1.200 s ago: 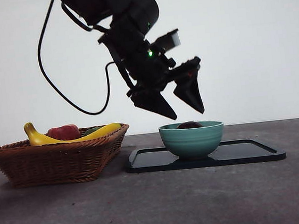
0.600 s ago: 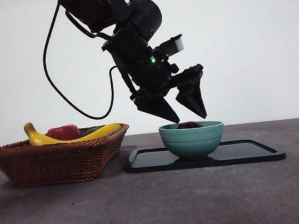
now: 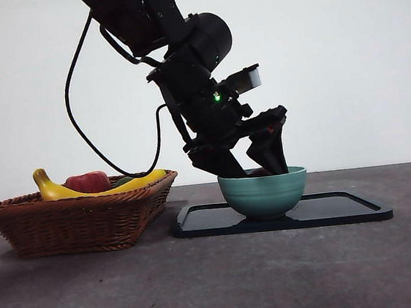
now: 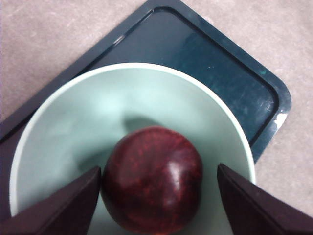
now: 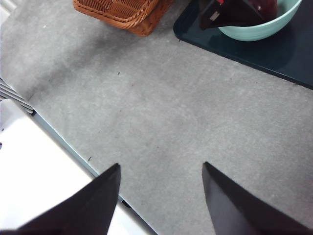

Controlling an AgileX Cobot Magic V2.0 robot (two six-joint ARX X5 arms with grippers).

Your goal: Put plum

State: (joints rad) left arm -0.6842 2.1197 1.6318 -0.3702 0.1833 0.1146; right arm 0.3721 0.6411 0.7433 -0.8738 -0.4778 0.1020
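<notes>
**Left gripper down in the bowl, jaws spread either side of the plum**

From my front camera, nearest to me is bare grey tabletop [image 3: 218,278]. Behind it, on the left side of the picture, sits the brown woven wicker basket [image 3: 80,219] with a yellow banana [image 3: 62,189] and a bright red round fruit [image 3: 87,182] showing above its rim. Just beside the basket lies the flat dark rectangular tray [image 3: 344,209], and on the tray stands the pale teal ceramic bowl [image 3: 263,192]. The left gripper [image 3: 254,165] reaches down from the upper left on a bulky black arm, its 2 jaw tips dipped inside the bowl's rim. From this low angle I see only a sliver of dark fruit between the tips.

The left wrist camera fills that in. It looks straight down into the bowl [image 4: 63,127], and the dark maroon, smooth, round plum [image 4: 152,178] rests on the bowl's floor. The left gripper [image 4: 159,196] has its jaws spread wide: one tip stands right at the plum's side, and whether it touches I cannot tell; the other stands clear with a gap. The plum is not clamped. The tray [image 4: 220,73] shows beyond the rim.

The right gripper [image 5: 161,181] waits over bare table with its jaws apart and nothing between them; its camera catches the basket [image 5: 122,12] and bowl [image 5: 259,27] at the far edge.
</notes>
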